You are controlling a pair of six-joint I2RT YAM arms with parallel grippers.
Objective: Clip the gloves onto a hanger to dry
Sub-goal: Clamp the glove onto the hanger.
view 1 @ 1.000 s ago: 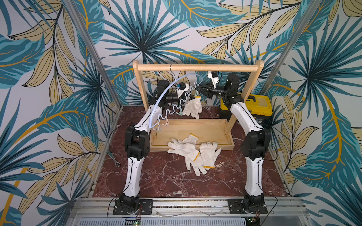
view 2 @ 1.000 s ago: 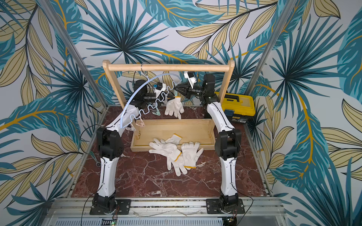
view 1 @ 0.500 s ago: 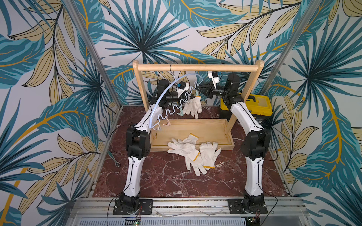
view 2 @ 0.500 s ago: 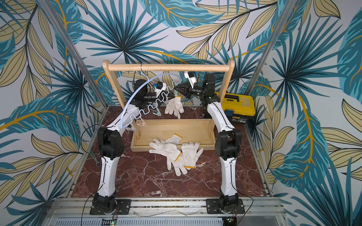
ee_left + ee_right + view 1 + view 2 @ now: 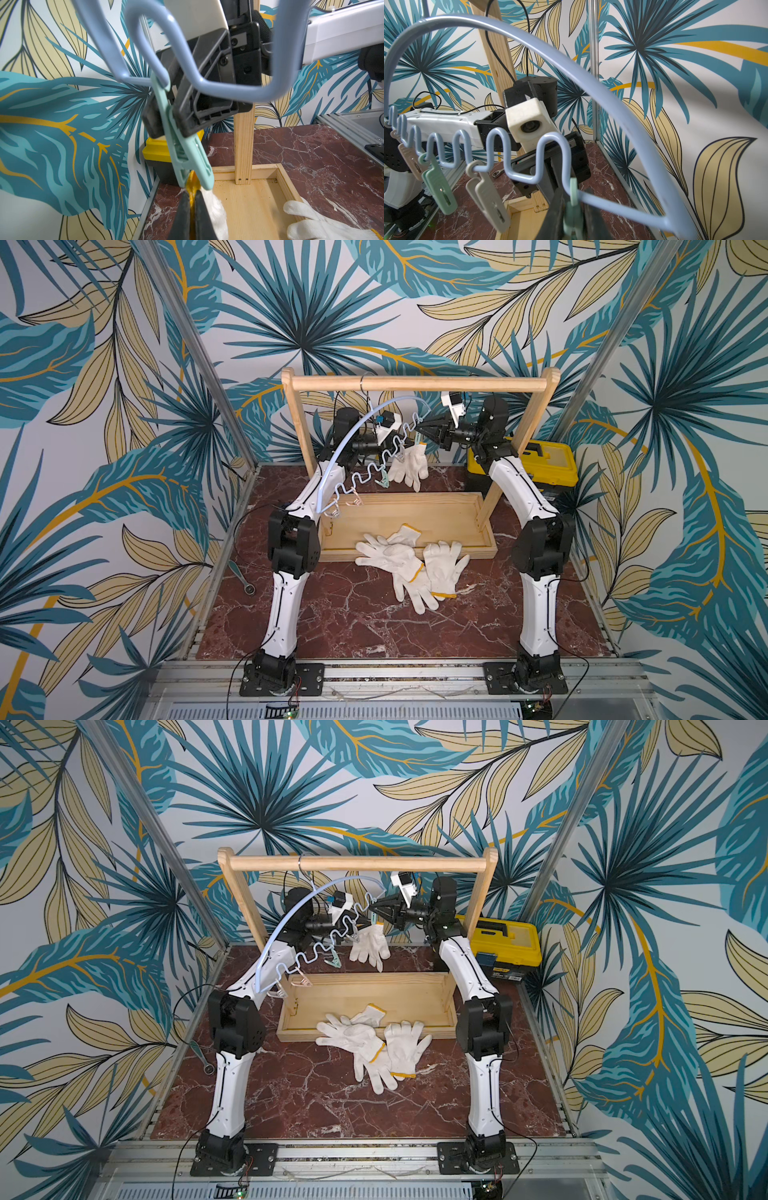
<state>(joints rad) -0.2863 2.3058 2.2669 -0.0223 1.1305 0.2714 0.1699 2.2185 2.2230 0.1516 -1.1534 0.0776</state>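
Observation:
The pale-blue hanger (image 5: 348,432) (image 5: 282,919) hangs by its hook from the wooden rail, tilted down toward the left arm. One white glove (image 5: 409,464) (image 5: 370,944) dangles under the hanger's high end. In the left wrist view my left gripper (image 5: 192,194) is shut on that glove's yellow cuff (image 5: 192,185), and the cuff reaches up between the lower tips of a mint-green clip (image 5: 187,153). My right gripper (image 5: 574,207) (image 5: 419,430) is shut on that clip's upper part (image 5: 573,214). Three more gloves (image 5: 405,562) (image 5: 374,1048) lie piled at the tray's front edge.
The wooden rack (image 5: 415,384) stands on a shallow wooden tray (image 5: 457,510). A yellow toolbox (image 5: 544,460) sits behind the right arm. A wrench (image 5: 243,580) lies at the table's left edge. Other clips (image 5: 438,187) dangle along the hanger's wavy bar.

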